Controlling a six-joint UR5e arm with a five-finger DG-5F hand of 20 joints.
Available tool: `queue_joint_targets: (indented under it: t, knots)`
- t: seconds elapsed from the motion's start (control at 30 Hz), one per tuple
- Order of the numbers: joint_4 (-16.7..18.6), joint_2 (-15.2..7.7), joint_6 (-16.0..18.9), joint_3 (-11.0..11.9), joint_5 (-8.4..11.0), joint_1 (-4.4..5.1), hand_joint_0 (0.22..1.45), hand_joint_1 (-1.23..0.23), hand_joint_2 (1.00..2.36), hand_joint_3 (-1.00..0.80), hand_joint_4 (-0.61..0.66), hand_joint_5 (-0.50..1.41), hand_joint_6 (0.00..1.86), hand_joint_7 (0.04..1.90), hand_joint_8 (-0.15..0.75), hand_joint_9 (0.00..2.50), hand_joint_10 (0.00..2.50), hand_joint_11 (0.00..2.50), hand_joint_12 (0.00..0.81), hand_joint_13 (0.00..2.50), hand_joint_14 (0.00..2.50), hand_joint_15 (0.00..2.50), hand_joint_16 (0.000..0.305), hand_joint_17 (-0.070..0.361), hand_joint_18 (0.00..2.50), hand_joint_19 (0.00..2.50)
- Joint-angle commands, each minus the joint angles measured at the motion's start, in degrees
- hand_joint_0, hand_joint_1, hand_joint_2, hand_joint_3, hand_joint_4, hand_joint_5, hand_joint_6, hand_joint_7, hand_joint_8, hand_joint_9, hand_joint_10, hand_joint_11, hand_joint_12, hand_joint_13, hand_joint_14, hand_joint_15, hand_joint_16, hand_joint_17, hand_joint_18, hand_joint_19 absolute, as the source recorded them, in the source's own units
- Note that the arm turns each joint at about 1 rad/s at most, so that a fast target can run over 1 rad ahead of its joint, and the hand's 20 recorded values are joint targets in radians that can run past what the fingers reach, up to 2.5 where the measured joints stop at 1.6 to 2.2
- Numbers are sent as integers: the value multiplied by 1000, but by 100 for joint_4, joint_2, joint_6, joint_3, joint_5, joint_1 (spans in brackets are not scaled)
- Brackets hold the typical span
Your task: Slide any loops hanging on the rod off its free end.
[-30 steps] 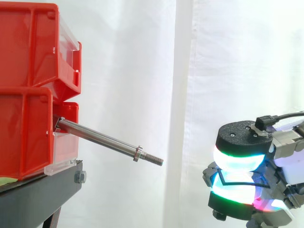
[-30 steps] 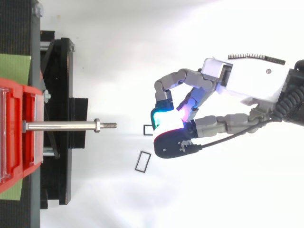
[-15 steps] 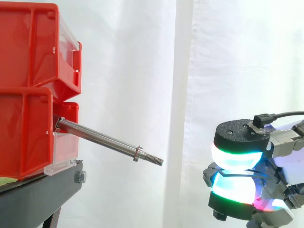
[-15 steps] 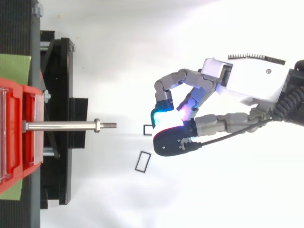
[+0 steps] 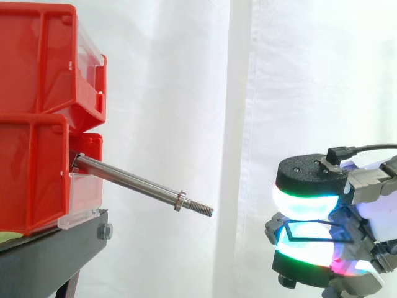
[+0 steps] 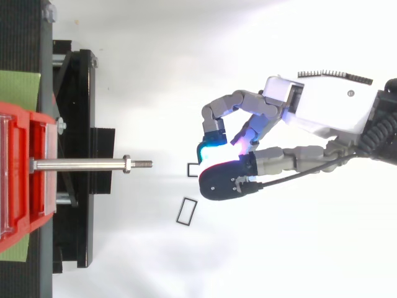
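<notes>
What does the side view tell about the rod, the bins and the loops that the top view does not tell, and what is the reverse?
Side view: the rod slopes down toward its free end, and two red bins stand stacked, one upon the other. Top view: a second black loop lies flat on the white surface, apart from the hand. Both: the rod carries no loop, just its nut, and the hand, beyond the free end, pinches a thin black loop.
</notes>
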Motion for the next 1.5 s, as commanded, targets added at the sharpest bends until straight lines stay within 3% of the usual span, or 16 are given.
queue_joint_targets:
  t: [0.0, 0.2, 0.77, 1.03, 1.13, 1.47]
  knots:
    - [0, 0, 0, -1, 0, 0, 594, -586, 1024, -144, 222, -166, 841, 1525, 326, 1206, 10, 1194, 288, 965, 18, 619, 44, 98, 768, 471]
    - [-26, 0, 0, -1, 0, 0, 597, -635, 1027, -60, 188, -166, 847, 1558, 329, 1198, 11, 1194, 285, 965, 18, 614, 44, 98, 774, 470]
    - [9, -9, -26, -1, -35, 0, 609, -650, 1026, -64, 139, -174, 859, 1545, 330, 1118, 13, 1104, 305, 886, 17, 551, 44, 99, 761, 448]
    - [571, -9, -61, -36, -18, 0, 651, -696, 1025, -122, 101, -195, 874, 1500, 321, 1075, 11, 1077, 311, 888, 18, 569, 43, 97, 749, 426]
    - [721, -17, -114, -36, -18, 0, 677, -718, 1025, -157, 109, -198, 871, 1586, 316, 1071, 11, 1073, 310, 901, 19, 584, 43, 96, 749, 428]
    - [800, -9, -518, -36, -26, 0, 701, -688, 1023, -216, 98, -207, 884, 1593, 315, 1089, 11, 1100, 295, 935, 18, 597, 41, 93, 745, 421]
